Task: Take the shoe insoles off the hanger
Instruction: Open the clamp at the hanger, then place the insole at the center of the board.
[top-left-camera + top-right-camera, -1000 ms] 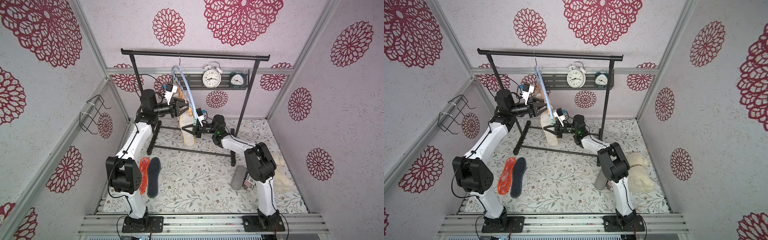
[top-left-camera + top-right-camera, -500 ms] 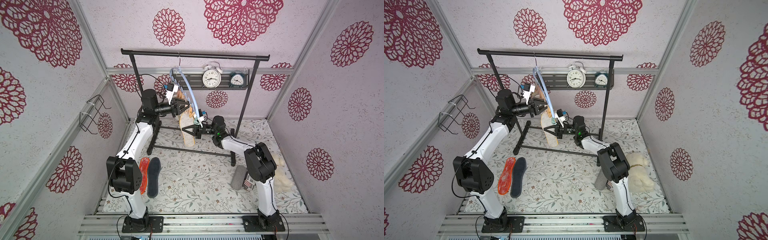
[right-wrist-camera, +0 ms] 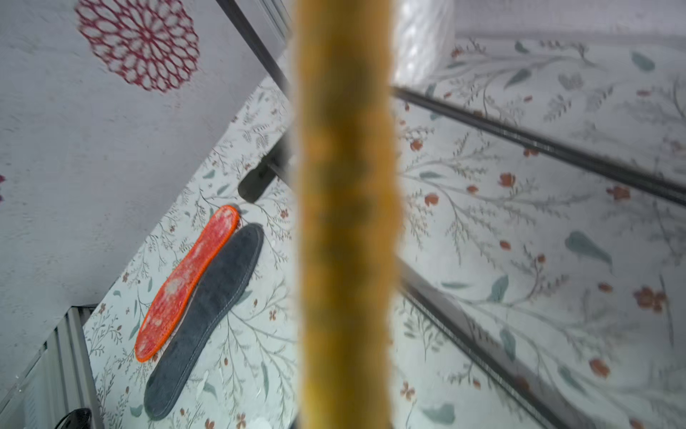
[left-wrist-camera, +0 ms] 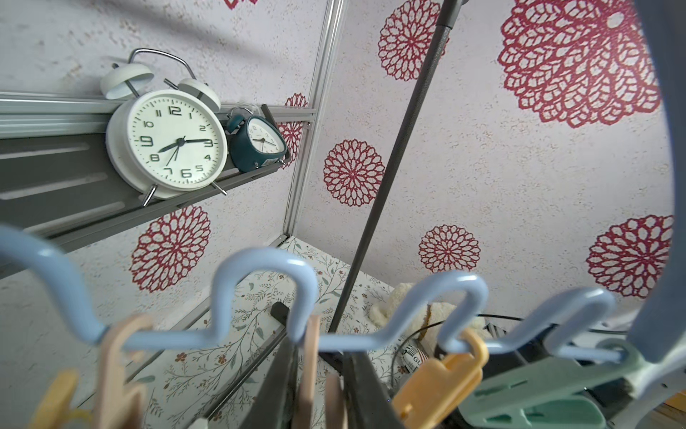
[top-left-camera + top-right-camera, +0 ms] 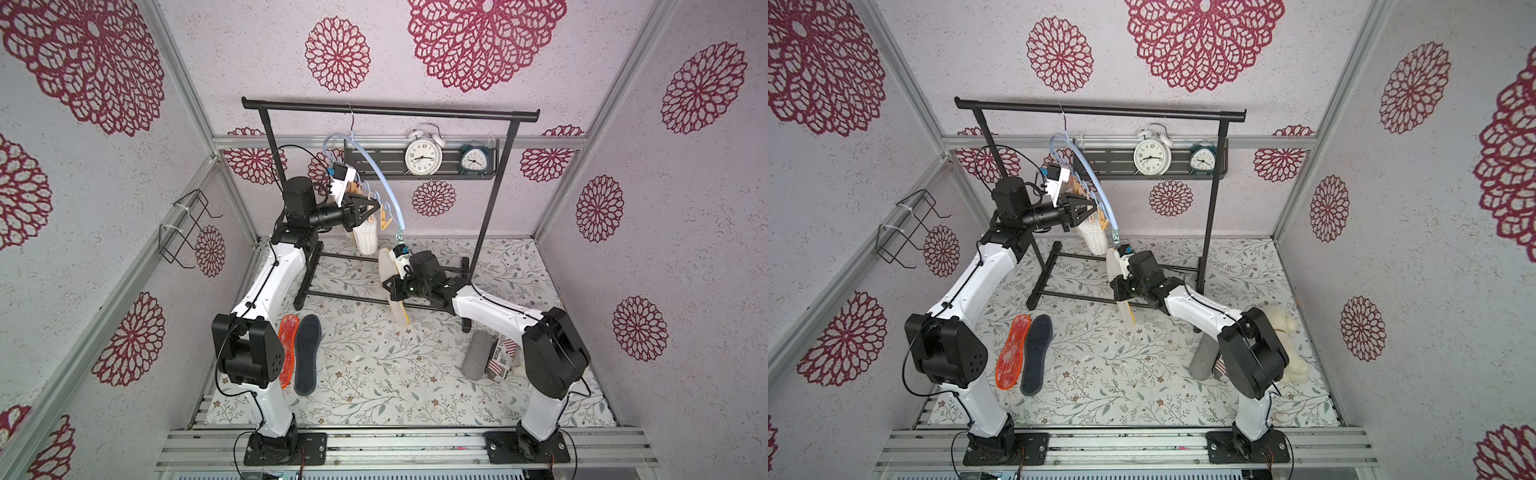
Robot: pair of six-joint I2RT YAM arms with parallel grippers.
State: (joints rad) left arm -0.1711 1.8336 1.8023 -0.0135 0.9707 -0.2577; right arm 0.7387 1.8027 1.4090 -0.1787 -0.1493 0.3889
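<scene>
below the pale blue wavy hanger, the right gripper clamps a mustard-yellow insole with a beige back; left gripper fingers seemingly pinch a pink clothespin.

Bright, even, diffuse light; shadows faint and soft. Both top views sharp, with wide-angle bending at the edges. Left wrist: white clock crisp, hanger and clothespins soft. Right wrist: motion-smeared, yellow insole total blur.
</scene>
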